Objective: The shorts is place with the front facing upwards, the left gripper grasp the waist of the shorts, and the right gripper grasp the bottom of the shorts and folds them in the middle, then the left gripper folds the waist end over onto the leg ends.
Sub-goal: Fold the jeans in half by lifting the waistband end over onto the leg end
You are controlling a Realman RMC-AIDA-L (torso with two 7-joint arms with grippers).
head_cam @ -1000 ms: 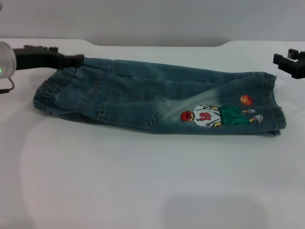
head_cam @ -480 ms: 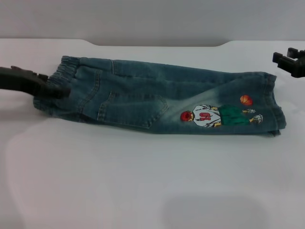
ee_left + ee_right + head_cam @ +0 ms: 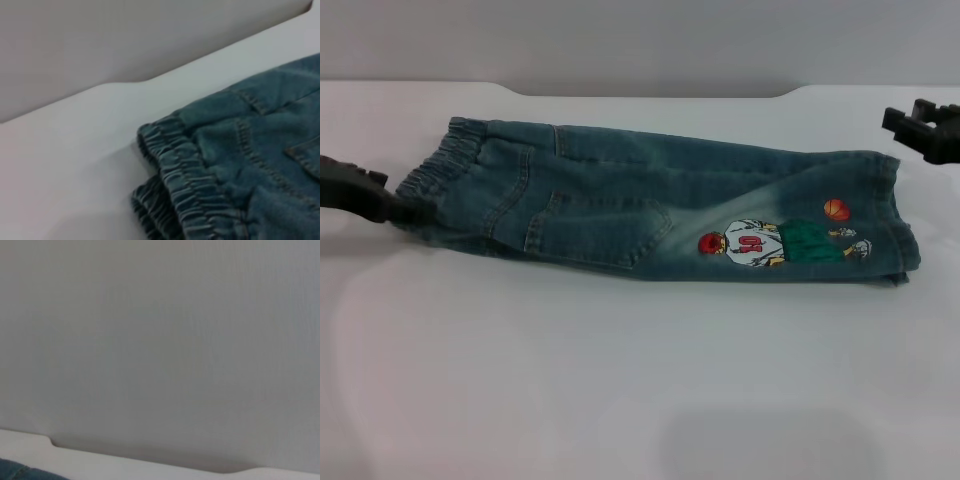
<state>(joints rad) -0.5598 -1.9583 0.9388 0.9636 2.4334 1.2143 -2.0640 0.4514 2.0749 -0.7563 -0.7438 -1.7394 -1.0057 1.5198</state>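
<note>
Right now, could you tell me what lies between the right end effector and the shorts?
Only bare white table. In the head view the right end effector hangs just beyond the hem end of the shorts, with nothing between them.

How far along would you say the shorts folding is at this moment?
Done: the shorts already lie folded lengthwise on the table, one leg over the other, basketball embroidery facing up. In hand: the left gripper is at the near corner of the elastic waist; the right gripper hovers beyond the leg ends, apart from them. Left: folding the waist end over onto the leg ends.
</note>
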